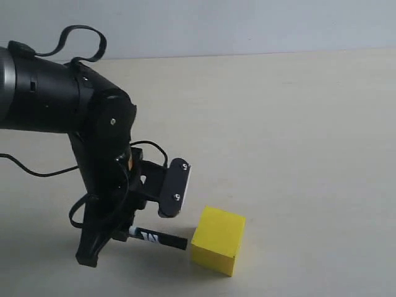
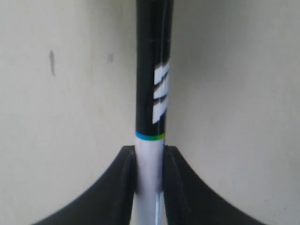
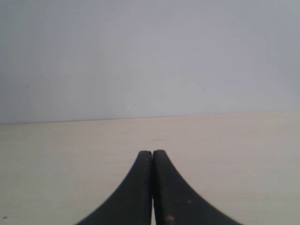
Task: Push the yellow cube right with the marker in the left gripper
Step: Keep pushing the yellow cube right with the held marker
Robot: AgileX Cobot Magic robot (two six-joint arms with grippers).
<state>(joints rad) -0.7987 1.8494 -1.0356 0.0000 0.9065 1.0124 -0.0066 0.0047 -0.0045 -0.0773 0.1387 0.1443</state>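
Observation:
The yellow cube (image 1: 218, 239) rests on the beige table near the front. My left gripper (image 1: 127, 232) hangs low just to its left, shut on the marker (image 1: 157, 238), which lies level and points right. The marker's black end stops right at the cube's left face; contact cannot be judged. In the left wrist view the marker (image 2: 152, 103) runs away from the camera, its white barrel pinched by the left gripper (image 2: 150, 157) and its black cap with white lettering beyond. The cube is out of that view. My right gripper (image 3: 152, 153) is shut on nothing and absent from the exterior view.
The beige table (image 1: 297, 136) stretches to a pale wall at the back. Loose black cables (image 1: 80, 40) loop off the left arm. The right wrist view shows only the table (image 3: 234, 154) and wall.

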